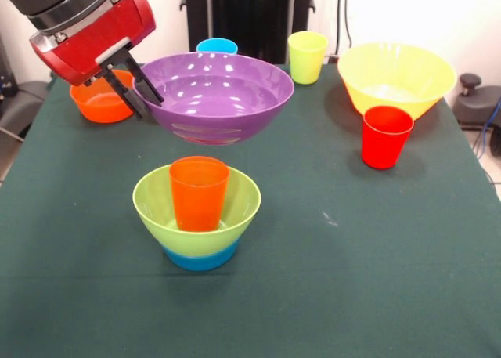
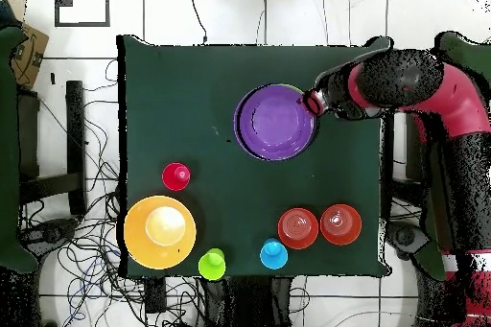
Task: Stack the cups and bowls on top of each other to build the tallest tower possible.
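Observation:
My gripper point(image 1: 147, 106) is shut on the left rim of the wide purple bowl point(image 1: 219, 92), one finger inside and one outside. The bowl hangs in the air just above the tower: a lime green bowl point(image 1: 235, 205) on a small blue bowl point(image 1: 200, 257), with an orange cup point(image 1: 199, 193) upright inside the green one. From overhead, the purple bowl point(image 2: 275, 122) hides the tower, and the gripper point(image 2: 314, 103) sits at the bowl's right rim.
Along the back of the table stand a small orange bowl point(image 1: 98, 106), a light blue cup point(image 1: 217, 45), a yellow-green cup point(image 1: 307, 56) and the large yellow bowl point(image 1: 395, 76). A red cup point(image 1: 386, 136) stands in front of the yellow bowl. Overhead shows two orange bowls point(image 2: 298, 228) point(image 2: 340, 224).

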Motion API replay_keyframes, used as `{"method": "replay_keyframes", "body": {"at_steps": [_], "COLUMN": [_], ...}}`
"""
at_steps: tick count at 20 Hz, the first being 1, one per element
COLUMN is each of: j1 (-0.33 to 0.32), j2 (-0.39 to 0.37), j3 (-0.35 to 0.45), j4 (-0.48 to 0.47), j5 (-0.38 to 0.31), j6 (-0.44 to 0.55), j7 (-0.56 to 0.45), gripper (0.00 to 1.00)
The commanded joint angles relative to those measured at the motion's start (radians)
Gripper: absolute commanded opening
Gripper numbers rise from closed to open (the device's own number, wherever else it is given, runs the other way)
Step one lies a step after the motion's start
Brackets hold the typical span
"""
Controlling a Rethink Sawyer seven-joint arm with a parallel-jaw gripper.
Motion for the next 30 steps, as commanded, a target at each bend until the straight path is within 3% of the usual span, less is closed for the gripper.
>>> {"method": "replay_keyframes", "body": {"at_steps": [1,16,30], "j1": [0.033,0.034,0.037], "j2": [0.023,0.047,0.117], "j3": [0.009,0.036,0.049], "j4": [-0.037,-0.079,-0.135], "j5": [-0.086,-0.103,-0.140], "j6": [-0.052,-0.034,-0.044], "j7": [-0.295,-0.354,-0.402], "gripper": [0.00,0.00,0.00]}}
